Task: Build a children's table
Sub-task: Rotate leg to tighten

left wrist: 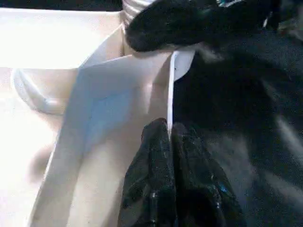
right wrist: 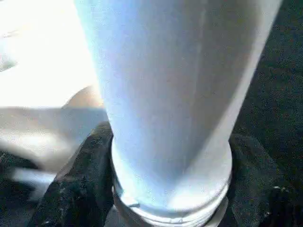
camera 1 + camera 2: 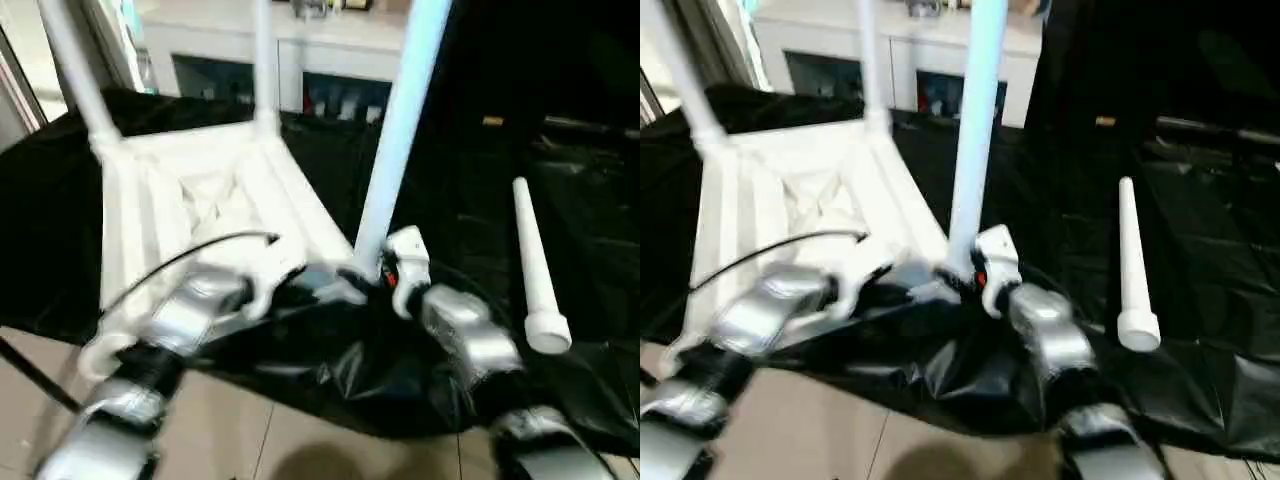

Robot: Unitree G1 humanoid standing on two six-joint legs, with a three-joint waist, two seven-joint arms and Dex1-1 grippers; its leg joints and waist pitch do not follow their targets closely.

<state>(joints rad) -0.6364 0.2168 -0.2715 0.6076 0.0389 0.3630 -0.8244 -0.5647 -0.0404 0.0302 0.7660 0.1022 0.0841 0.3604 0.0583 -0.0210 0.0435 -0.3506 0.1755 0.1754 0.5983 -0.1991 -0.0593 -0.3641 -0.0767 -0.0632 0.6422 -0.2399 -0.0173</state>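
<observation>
Three long white tubular legs (image 3: 400, 140) stand up from the corner sockets of the upturned white plastic tabletop (image 3: 200, 200) on the black-draped surface (image 3: 1200, 250) — a fourth leg (image 3: 535, 270) lies loose on the cloth to my right. My right claw (image 2: 165, 189) grips the base of the near leg, its black fingers (image 2: 80, 179) on either side. My left claw (image 1: 170, 137) is clenched on the tabletop's thin edge wall just beside it.

White tubular table leg (image 2: 175, 94) upright, close to camera, ringed collar at its base. Right gripper (image 2: 170, 189) clasps the leg's base: one black finger (image 2: 80, 184) on each side, touching the collar. White tabletop underside (image 2: 42, 71) behind; black cloth (image 2: 279, 85) beside the leg.
</observation>
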